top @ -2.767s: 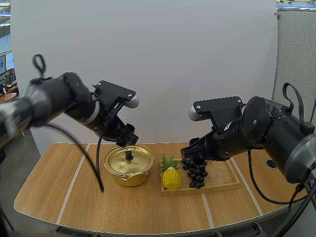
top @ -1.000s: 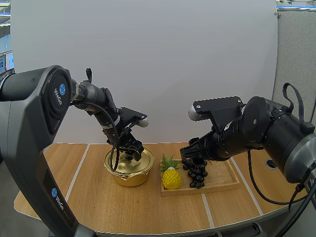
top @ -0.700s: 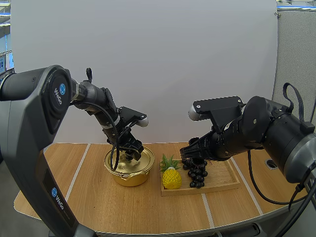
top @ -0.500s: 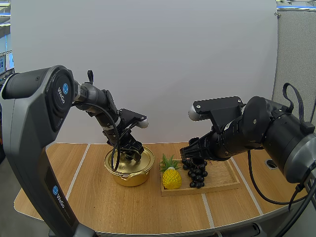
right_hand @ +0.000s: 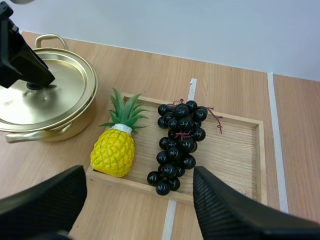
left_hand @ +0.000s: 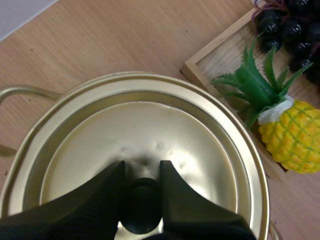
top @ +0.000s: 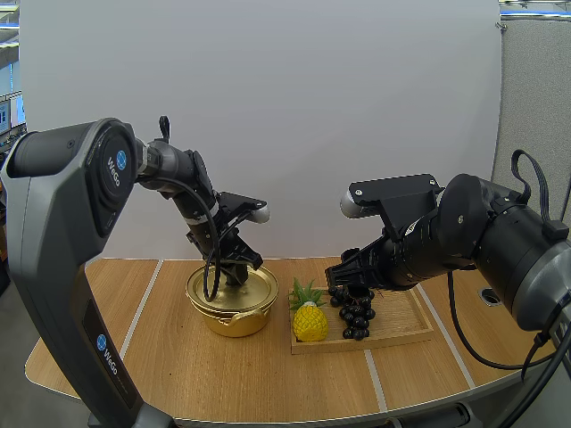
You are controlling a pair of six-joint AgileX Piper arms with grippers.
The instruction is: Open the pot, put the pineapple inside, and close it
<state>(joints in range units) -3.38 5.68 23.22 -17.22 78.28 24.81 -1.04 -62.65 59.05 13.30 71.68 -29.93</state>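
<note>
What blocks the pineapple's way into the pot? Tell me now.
The lid covers the pot, with the left gripper fingers pinching its knob. Nothing else lies between the pot and the pineapple.

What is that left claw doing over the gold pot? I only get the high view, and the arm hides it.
Observer: The left wrist view shows the left gripper pinching the black knob of the lid.
Operator: And the right claw, is it holding anything?
Observer: No. The right wrist view shows the right gripper open and holding nothing, near the wooden tray where the pineapple and grapes lie.
</note>
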